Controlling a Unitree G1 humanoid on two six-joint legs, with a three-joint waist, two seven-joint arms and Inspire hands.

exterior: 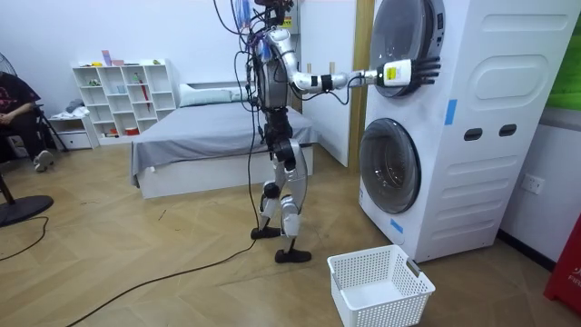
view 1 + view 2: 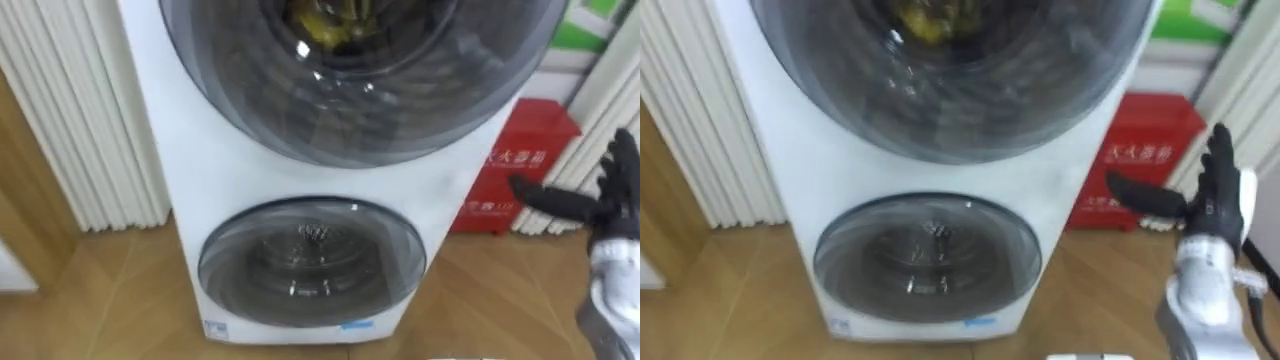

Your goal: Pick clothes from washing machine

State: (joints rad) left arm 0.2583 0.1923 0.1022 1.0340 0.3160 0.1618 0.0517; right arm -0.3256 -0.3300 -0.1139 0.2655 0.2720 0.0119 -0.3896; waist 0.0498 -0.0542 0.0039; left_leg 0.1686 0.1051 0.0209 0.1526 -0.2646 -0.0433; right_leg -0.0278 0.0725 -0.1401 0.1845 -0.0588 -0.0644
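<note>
Hovering beside the shut upper door (image 2: 360, 90) of the washing machine (image 2: 240, 170), the right hand (image 2: 610, 195) is held empty, fingers spread apart. The clothes (image 2: 325, 25) are glimpsed as a yellow bundle behind the glass. The door's edge could be missed, since no handle can be made out. The door's top is cut off.

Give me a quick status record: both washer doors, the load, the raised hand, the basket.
upper door: shut, yellow item behind the glass
lower door: shut
right hand: open, raised by the right edge of the washer, holding nothing
basket: white, on the floor before the washer, nothing seen inside
</note>
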